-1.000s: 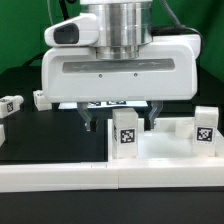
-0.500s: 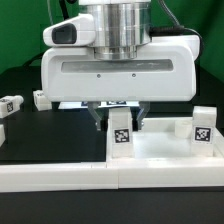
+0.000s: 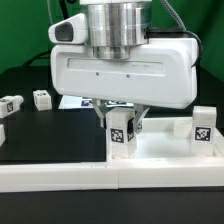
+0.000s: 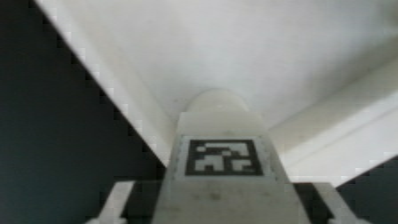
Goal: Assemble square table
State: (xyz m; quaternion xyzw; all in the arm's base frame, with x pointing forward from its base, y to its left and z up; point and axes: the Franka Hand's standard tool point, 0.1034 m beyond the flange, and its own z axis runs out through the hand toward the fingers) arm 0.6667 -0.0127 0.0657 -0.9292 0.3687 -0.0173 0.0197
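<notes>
Fingers tight on tagged leg

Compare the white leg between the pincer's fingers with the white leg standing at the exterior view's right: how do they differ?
The middle leg sits inside the pincer, apparently gripped; the right leg stands free, with nothing touching it. The middle leg seems turned slightly, but upright; the right leg looks upright too. Both are short white pieces showing a black-white tag towards the exterior camera.
</notes>
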